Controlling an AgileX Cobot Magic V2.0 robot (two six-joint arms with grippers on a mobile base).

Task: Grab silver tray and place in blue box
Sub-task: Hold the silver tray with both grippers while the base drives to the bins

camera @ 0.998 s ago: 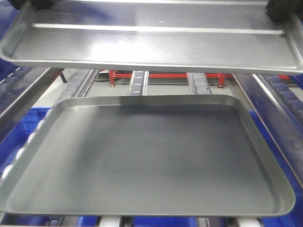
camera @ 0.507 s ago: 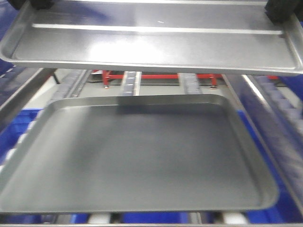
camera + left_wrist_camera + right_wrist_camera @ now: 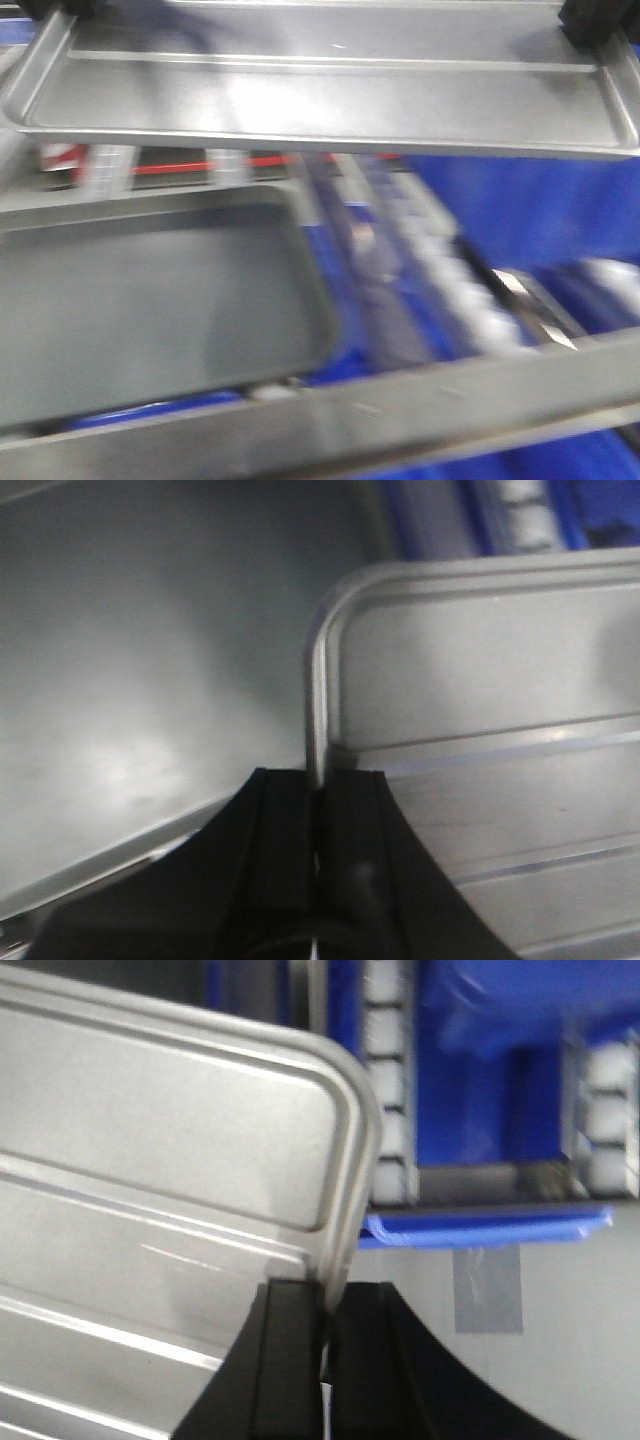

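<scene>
The left gripper has its two black fingers pressed nearly together, with only the raised rim of the silver tray pinched between them, just short of a rounded corner. The right gripper is closed the same way on the rim at the opposite short end, also just behind a corner. The tray hangs between the two grippers, roughly level and clear of everything below it, with its floor ribs running from one gripper towards the other.

Below and outboard of the left gripper lies the larger grey tray, dull and flat-floored, well apart from the held one. Beyond the right gripper's fingertips, past the tray's corner, white roller rails run away. Among them is the bright blue of the blue box, too blurred to make out its walls. Beneath that gripper is pale floor with a grey tape patch.
</scene>
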